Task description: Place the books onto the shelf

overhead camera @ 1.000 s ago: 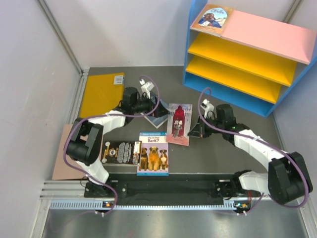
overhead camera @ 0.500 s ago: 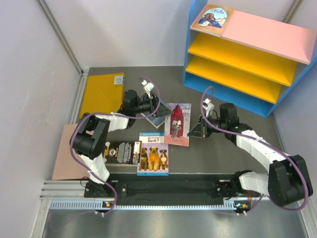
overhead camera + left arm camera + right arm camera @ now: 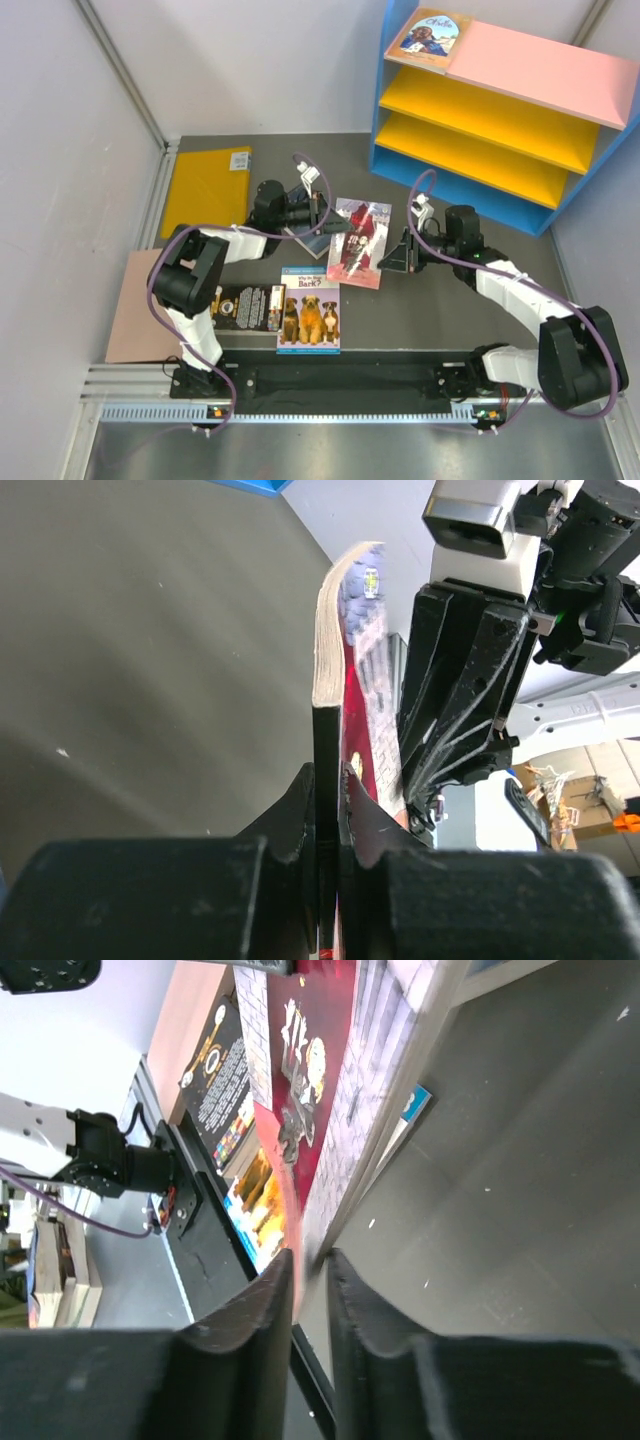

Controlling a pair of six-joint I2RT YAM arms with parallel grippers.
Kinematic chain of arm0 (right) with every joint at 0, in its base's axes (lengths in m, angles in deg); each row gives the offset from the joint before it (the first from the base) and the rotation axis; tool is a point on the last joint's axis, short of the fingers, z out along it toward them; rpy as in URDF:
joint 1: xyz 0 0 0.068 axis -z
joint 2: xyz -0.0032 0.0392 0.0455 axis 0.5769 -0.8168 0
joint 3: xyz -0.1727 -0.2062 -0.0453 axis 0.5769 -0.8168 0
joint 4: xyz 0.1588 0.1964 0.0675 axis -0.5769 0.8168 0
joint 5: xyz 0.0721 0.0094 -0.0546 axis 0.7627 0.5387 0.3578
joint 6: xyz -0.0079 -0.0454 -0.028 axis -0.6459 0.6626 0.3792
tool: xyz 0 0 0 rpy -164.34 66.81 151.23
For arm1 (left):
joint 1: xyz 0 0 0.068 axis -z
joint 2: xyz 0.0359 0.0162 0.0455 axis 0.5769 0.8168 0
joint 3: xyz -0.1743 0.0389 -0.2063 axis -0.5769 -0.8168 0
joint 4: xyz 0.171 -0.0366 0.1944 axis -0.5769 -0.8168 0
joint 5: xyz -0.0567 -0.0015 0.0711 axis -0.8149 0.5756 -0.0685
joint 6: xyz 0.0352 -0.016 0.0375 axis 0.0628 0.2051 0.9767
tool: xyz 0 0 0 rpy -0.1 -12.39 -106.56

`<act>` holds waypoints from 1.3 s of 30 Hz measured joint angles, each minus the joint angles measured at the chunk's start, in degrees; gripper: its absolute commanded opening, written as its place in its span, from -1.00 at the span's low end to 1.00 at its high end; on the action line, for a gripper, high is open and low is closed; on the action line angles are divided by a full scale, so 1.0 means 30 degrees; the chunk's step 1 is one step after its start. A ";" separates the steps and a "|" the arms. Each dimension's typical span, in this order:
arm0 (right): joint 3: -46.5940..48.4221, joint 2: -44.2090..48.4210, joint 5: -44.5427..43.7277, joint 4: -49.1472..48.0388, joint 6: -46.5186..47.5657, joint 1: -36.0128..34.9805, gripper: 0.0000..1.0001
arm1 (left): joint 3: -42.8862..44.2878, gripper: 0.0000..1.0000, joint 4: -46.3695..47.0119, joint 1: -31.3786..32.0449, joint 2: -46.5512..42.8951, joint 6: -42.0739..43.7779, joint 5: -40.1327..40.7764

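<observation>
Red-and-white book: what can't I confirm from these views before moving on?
- Right wrist: whether the right gripper pinches the red-and-white book; contact blurred at its tips.
- Top: dark book cover, hidden under the left gripper and raised book.
- Left wrist: book's cover, seen edge-on.

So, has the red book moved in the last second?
Yes. The red book has tilted up, its far edge now nearer the shelf; the dog book has stayed put.
</observation>
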 measured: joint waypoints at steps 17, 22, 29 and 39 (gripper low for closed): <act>-0.1282 -0.0044 0.0240 -0.2375 -0.0991 0.0044 -0.28 | 0.3490 -1.00 -0.4962 0.0146 -0.0430 0.1719 0.0044; -0.1974 -0.0175 0.0408 -0.3883 -0.1865 0.0044 -0.25 | 0.3490 -1.00 -0.4962 0.0160 -0.0430 0.1333 0.0117; -0.2812 -0.1151 0.0583 -0.7031 -0.3636 0.0044 -0.26 | 0.3490 -1.00 -0.4772 0.0146 -0.0437 0.0823 0.0160; -0.3045 -0.1559 0.0925 -0.9362 -0.5268 0.0044 -1.00 | 0.3512 -0.86 -0.4218 0.0124 -0.0437 0.0321 0.0452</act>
